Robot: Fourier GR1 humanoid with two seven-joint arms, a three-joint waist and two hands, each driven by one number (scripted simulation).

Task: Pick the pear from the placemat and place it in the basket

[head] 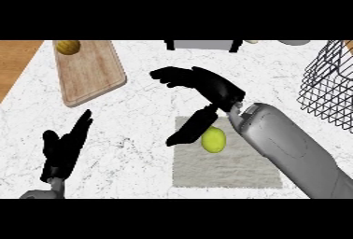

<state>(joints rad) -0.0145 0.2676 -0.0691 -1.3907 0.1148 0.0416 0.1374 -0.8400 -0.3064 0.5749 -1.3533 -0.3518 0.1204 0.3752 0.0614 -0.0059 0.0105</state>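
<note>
The counter point(144, 154) is white marble with fine grey and black veining. At its far left edge, a strip of warm orange-brown wood point(15, 60) shows. The cutting board point(89, 70) is pale tan with visible grain, and a yellowish, ridged round thing point(67, 46) sits on its far end. The placemat point(228, 170) is a woven light grey. The pear point(213, 139) is yellow-green. Both hands, right point(207, 86) and left point(63, 147), are black; the right forearm point(296, 149) is glossy grey. The basket point(332, 84) is black wire mesh.
</note>
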